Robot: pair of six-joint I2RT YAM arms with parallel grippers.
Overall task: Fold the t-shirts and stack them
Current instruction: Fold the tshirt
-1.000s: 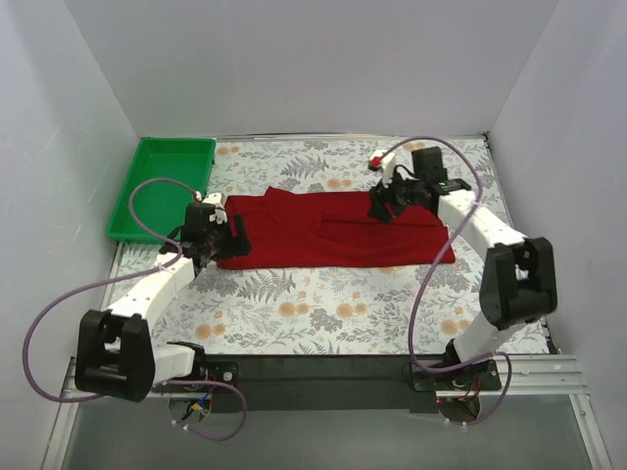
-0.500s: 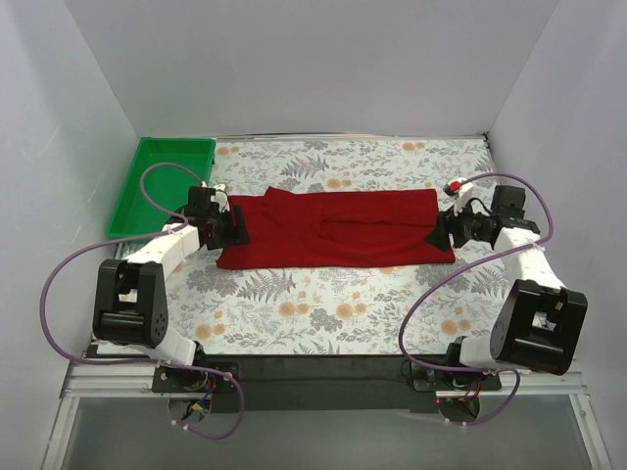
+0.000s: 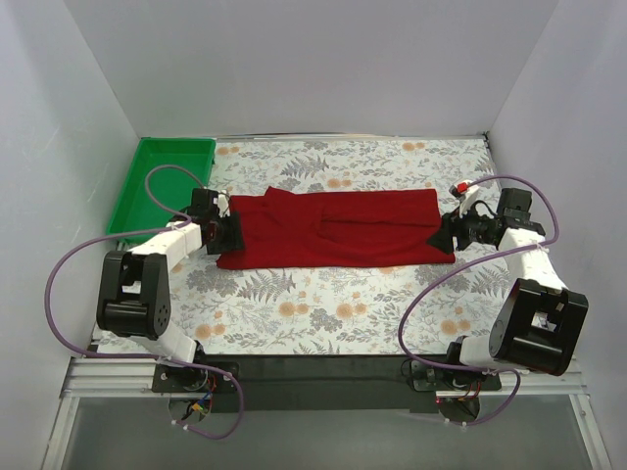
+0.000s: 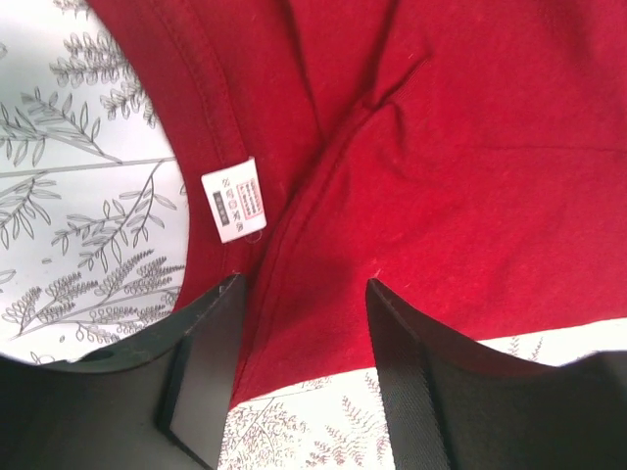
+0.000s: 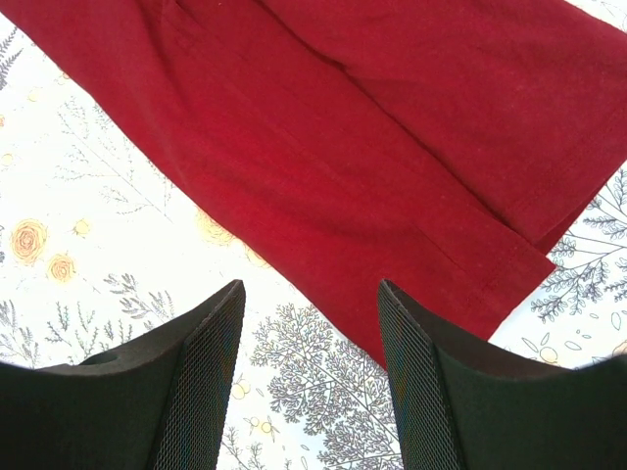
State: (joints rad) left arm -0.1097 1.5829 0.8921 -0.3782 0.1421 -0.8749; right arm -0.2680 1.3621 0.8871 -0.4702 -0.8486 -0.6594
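My right gripper (image 3: 456, 231) has swung out to the 3 o'clock end of the plain dark red cloth t-shirt (image 3: 333, 227), which lies flat on the floral-patterned table (image 3: 294, 304). My left gripper (image 3: 227, 233), at its 9 o'clock collar, is narrowing. Both sets of jaws stand apart, pinching nothing, so I judge the grab for an end-to-end fold is close.

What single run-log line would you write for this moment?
t-shirt: laid flat | left tool: open, astride collar edge near label | right tool: open, over hem corner
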